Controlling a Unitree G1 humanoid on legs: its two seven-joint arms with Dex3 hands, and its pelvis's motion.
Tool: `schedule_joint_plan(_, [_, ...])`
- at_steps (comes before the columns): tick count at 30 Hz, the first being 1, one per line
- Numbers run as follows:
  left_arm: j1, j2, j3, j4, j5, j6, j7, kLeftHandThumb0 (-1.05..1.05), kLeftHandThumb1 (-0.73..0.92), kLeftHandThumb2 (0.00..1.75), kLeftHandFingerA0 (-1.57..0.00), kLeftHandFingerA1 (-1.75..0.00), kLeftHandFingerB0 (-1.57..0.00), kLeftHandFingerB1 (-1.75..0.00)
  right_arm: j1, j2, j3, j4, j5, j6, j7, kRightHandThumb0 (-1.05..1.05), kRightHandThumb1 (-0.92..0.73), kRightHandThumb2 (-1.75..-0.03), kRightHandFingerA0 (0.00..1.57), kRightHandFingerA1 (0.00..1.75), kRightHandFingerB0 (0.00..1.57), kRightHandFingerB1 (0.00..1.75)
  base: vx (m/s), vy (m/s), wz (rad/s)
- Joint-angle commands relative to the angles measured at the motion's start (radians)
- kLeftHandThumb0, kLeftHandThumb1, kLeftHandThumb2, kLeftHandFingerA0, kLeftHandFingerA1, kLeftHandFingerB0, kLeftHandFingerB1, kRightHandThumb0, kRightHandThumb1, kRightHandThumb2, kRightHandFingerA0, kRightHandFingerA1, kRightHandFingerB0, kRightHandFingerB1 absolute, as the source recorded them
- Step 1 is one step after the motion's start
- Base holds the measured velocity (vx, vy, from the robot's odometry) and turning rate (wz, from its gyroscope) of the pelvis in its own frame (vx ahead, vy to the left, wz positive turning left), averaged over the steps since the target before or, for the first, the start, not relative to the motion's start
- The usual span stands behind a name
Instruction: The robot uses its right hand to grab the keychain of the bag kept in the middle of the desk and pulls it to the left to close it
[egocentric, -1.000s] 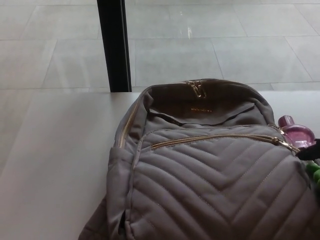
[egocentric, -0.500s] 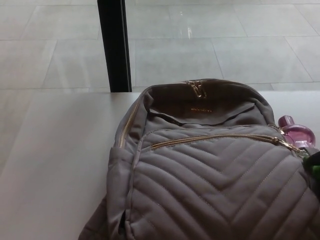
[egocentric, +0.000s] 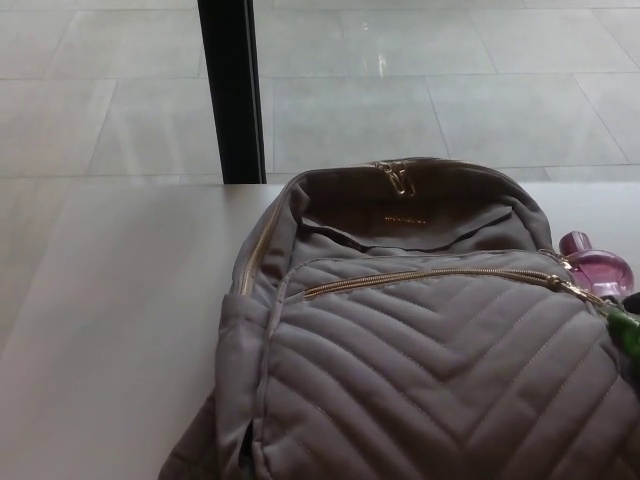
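White desk (egocentric: 110, 330) fills the left, bare up to the bag; behind it a black upright post (egocentric: 232, 90) stands before a pale tiled floor (egocentric: 450, 90). A grey-brown quilted backpack (egocentric: 420, 380) lies at mid-desk, running out of the lower edge. Its top compartment gapes, showing a lining with a small gold label (egocentric: 403, 220); gold zip pulls (egocentric: 395, 178) hang at the crest. A gold front-pocket zip (egocentric: 420, 277) crosses the quilted panel, its slider (egocentric: 578, 290) at the right end. Just beside that corner stands a pink bottle (egocentric: 595, 262), partly hidden by the backpack. The green keychain (egocentric: 622, 322) lies at the slider, cut by the frame. A dark sliver, apparently the right hand (egocentric: 633, 298), touches the keychain's upper edge; whether it grips cannot be told.
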Motion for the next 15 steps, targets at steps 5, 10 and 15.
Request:
schedule_joint_plan(5, [0.006, 0.005, 0.007, 0.004, -0.018, -0.032, -0.005, -0.82, 0.92, 0.75, -0.59, -0.52, -0.49, -0.42, -0.001, 0.039, -0.004, 0.025, -0.08, 0.072, -0.027, -0.55, -0.6, -0.61, 0.86, 1.2, 0.09, 0.22, 0.0, 0.0, 0.0])
schedule_joint_plan(10, [0.006, 0.005, 0.011, 0.005, -0.023, -0.029, 0.0, -0.83, 0.92, 0.76, -0.61, -0.51, -0.5, -0.4, -0.007, 0.034, -0.027, 0.038, -0.057, 0.078, -0.006, -0.54, -0.62, -0.58, 0.89, 0.94, 0.15, 0.29, 0.0, 0.0, 0.0])
schedule_joint_plan(15, [0.0, -0.002, 0.021, 0.004, -0.036, -0.03, 0.001, -0.9, 0.79, 0.91, -0.58, -0.57, -0.45, -0.47, 0.013, 0.032, -0.038, 0.056, -0.026, 0.027, -0.009, -0.58, -0.51, -0.83, 1.01, 0.98, 0.2, 0.44, 0.0, 0.0, 0.0])
